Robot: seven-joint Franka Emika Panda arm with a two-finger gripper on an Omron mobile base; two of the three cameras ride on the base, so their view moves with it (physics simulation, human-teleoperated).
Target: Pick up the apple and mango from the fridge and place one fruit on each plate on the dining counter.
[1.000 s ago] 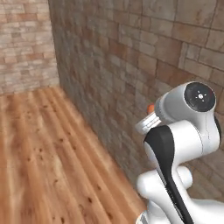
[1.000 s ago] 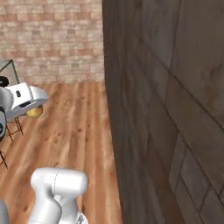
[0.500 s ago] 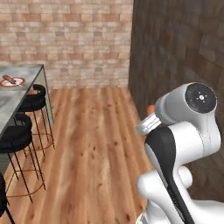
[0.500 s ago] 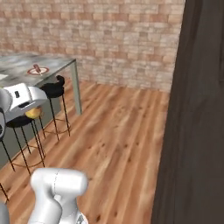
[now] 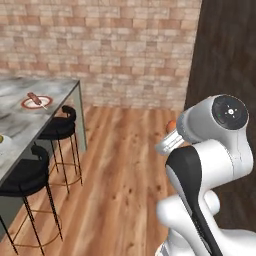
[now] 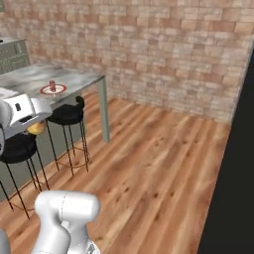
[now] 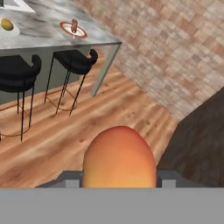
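My gripper [image 6: 33, 125] is shut on an egg-shaped orange-red fruit, the mango [image 7: 119, 157], held up in front of the arm; it also peeks out beside the wrist as the mango [image 5: 171, 125]. The dining counter [image 5: 30, 122] lies ahead to the left. On it stands the red-rimmed plate [image 5: 37, 102], with a small brown item on it. Nearer the hand view's corner, a pale plate [image 7: 9, 30] carries a yellow fruit [image 7: 6, 24], which may be the apple. The fridge is out of view.
Two black round stools [image 5: 57, 127] [image 5: 25, 172] stand along the counter's near side on thin legs. A brick wall [image 5: 120, 50] closes the far end. A tall dark wall [image 5: 225, 65] rises close on the right. Wooden floor [image 6: 149, 163] lies open between them.
The whole picture has swung as the base turned: the dark wall slid right, and the counter, stools and plates came into view. The gripper holds the fruit as before.
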